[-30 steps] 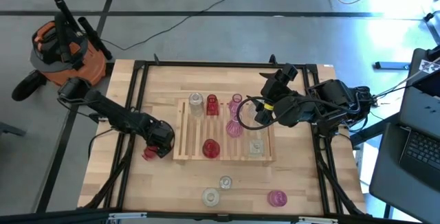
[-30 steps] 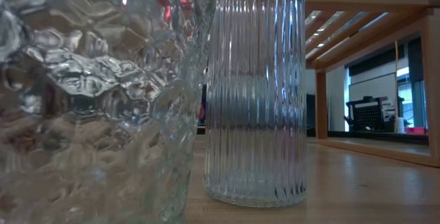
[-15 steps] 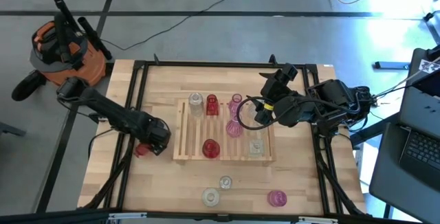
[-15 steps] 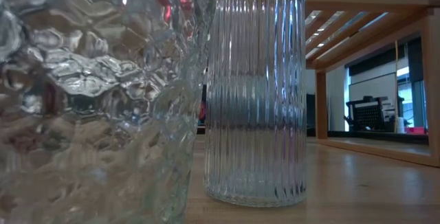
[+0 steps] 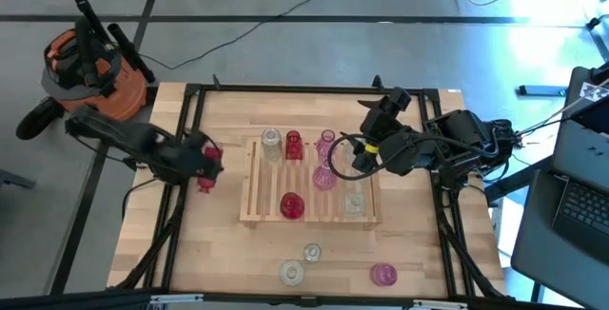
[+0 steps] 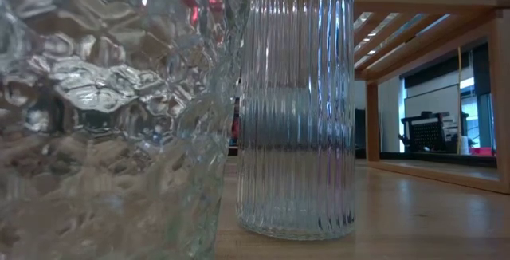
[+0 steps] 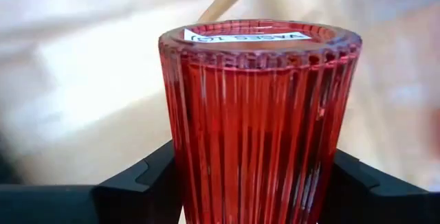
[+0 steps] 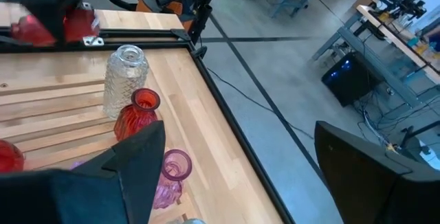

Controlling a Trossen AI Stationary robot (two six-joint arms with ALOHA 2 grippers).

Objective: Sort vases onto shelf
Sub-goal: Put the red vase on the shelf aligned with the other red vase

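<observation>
My left gripper is shut on a red ribbed vase left of the slatted shelf, above the table. The shelf carries three clear, two red and two pink vases, among them a clear one, a red one and a pink one. Three more vases stand on the table near its near edge: two clear and one pink. My right gripper is open and empty over the shelf's right part; it also shows in the right wrist view. My left gripper pinches the red vase's ribbed body between its two fingers, one on each side. The vase's flat base with a white label faces the wrist camera. The vase is lifted clear of the table.
Black frame rails run along the table's left and right sides. In the low view two clear vases, a knobbly one and a ribbed one, stand close before the camera. An orange vacuum sits off the far left corner.
My left gripper has carried the red vase from beside the shelf's near left corner toward the table's far edge and a little left, lifting it clear of the table. My right gripper has kept still.
</observation>
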